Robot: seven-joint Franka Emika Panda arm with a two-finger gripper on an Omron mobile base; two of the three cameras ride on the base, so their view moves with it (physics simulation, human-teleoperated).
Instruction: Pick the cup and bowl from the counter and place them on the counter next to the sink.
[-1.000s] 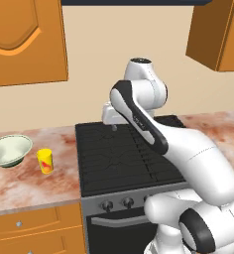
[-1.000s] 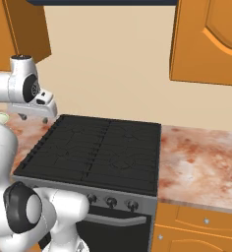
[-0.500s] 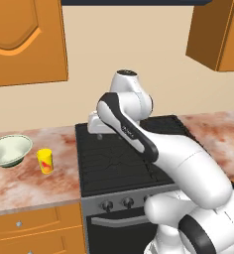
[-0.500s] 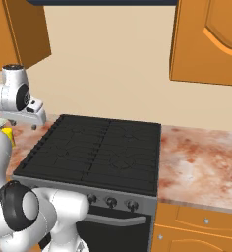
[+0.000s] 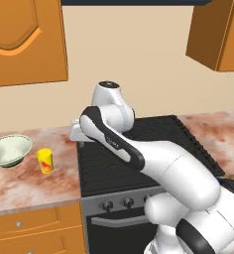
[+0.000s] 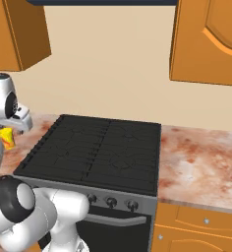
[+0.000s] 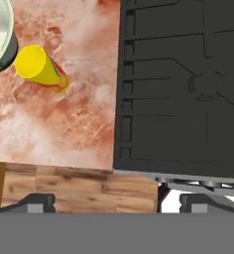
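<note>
cup (image 5: 45,161) upright beside bowl (image 5: 10,150), red-orange mark

No legible text, labels, brands or numbers appear. The cup (image 5: 45,161) carries a red-orange mark on its side; its form cannot be read.

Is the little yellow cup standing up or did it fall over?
Standing up. The cup sits on its base on the counter beside the bowl, and the hand view looks down into its round open top.
</note>
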